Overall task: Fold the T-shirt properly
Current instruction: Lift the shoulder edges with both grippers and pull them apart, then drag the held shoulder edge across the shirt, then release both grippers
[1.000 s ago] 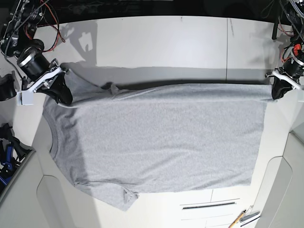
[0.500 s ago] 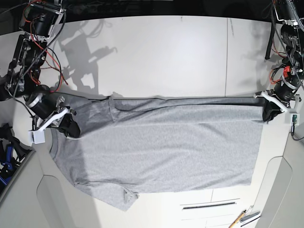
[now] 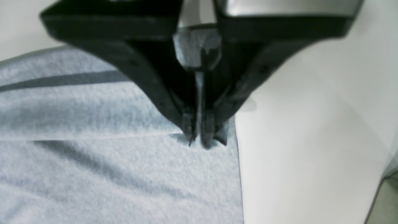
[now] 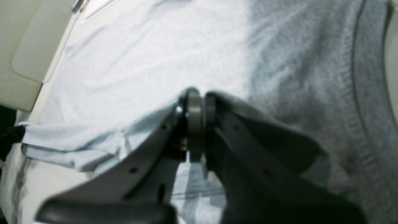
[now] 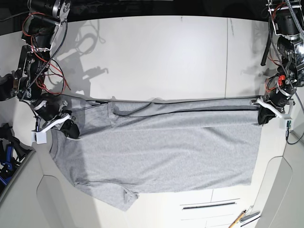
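Grey T-shirt [image 5: 161, 147], far edge folded over

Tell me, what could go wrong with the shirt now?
The left pincer nips only the very corner of the heather-grey cotton T-shirt, so that thin bite might slip free. The right pincer pinches fabric near the ribbed collar; uneven pulling could leave the fold crooked or wrinkled.
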{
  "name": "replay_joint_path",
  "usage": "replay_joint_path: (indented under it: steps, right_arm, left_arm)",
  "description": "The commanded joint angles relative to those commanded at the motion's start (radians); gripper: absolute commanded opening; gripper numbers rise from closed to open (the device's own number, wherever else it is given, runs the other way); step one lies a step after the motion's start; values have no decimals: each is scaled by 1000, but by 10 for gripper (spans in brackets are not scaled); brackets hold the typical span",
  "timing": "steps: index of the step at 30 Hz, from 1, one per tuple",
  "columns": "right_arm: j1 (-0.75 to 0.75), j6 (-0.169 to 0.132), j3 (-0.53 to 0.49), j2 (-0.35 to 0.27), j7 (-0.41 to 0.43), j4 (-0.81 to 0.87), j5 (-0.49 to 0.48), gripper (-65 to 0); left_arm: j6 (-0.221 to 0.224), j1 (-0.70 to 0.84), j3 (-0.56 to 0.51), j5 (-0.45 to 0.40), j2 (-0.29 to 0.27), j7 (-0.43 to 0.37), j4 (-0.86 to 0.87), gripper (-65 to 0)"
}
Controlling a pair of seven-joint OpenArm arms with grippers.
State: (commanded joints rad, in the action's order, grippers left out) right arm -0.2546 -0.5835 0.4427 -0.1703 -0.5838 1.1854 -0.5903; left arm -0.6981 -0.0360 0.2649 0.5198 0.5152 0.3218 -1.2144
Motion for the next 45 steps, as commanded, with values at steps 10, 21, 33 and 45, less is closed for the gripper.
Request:
replay_joint_path:
  steps: [10, 21, 33, 45]
  right_arm:
    - [3, 2, 80, -1, -72, 105, 63, -296]
    - [156, 12, 255, -66, -138, 233, -12, -296]
    - [217, 52, 251, -70, -108, 130, -45, -230]
    - [216, 68, 177, -56, -66, 117, -45, -230]
  left_arm:
    - [46, -11, 44, 182, 1, 327, -20, -323]
    - [33, 90, 307, 417, 0, 491, -94, -318]
    - [36, 153, 269, 362, -79, 460, -89, -242]
    - [74, 152, 244, 311, -86, 370, -36, -242]
